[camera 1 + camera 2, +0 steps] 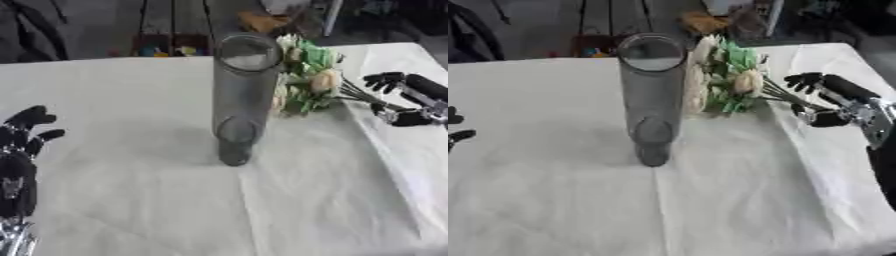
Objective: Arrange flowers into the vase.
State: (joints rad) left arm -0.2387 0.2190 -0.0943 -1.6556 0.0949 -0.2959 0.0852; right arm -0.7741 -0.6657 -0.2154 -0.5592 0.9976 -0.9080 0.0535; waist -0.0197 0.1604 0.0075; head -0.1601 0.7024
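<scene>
Right eye view: right hand (826, 102) open beside bouquet (730, 80) stems at 3 o'clock of vase (652, 95).
Left hand (24, 135): spread, idle.
Progress: vase empty; insertion remained.

This looks like a lab or workshop test space rather than a home; a table (131, 200) draped in a creased white cloth fills most of the frame, set up as a staged work surface; beyond its far edge at the top lies a bare grey floor (96, 25); dark furniture legs (175, 20), small coloured objects (166, 51) and a metal pole (332, 17) clutter the upper middle.
</scene>
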